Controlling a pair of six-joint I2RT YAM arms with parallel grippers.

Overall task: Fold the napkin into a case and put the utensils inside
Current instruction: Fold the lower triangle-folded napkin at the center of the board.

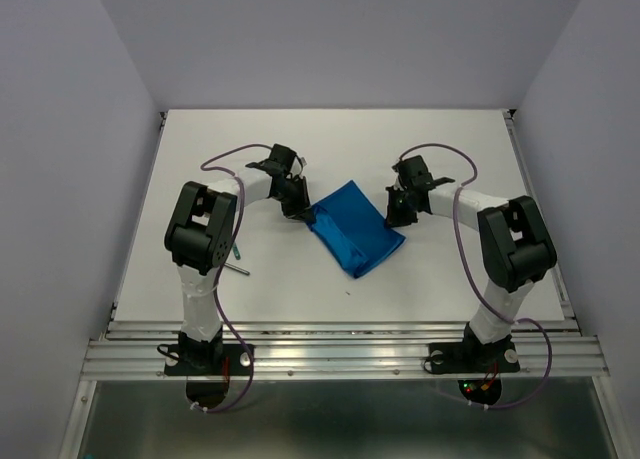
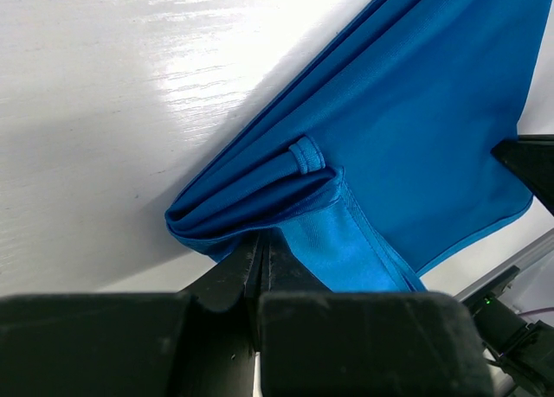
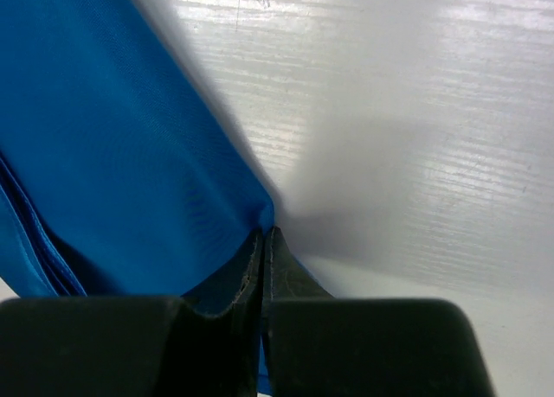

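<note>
Currently the napkin (image 1: 355,229) lies at the centre of the top view on the white tabletop (image 1: 450,149). It is folded into a slanted, layered blue shape, with its long sides running from upper left to lower right. Both arms reach in toward it from either side.

The left arm (image 1: 205,229) bends in from the left of the frame, and the left jaws meet the napkin at its left corner. In the left wrist view those jaws are pressed together with almost no gap, pinching a bunched stack of cloth folds at the bottom centre of the frame. A small hemmed loop (image 2: 305,155) sticks up from the bundle just above the pinch. The rest of the napkin (image 2: 415,112) spreads away to the upper right.

The right arm (image 1: 515,244) comes in from the right of the top view, and the right jaws sit at the napkin's right edge. In the right wrist view they are closed tight on a corner of the napkin (image 3: 112,155), and a sliver of blue shows between them low in the frame. The cloth fills the left half of that view, and bare tabletop fills the right.

The utensils (image 1: 238,267) lie apart from the napkin at the left of the top view, beside the left arm's elbow and partly hidden by it. Neither arm touches them.
</note>
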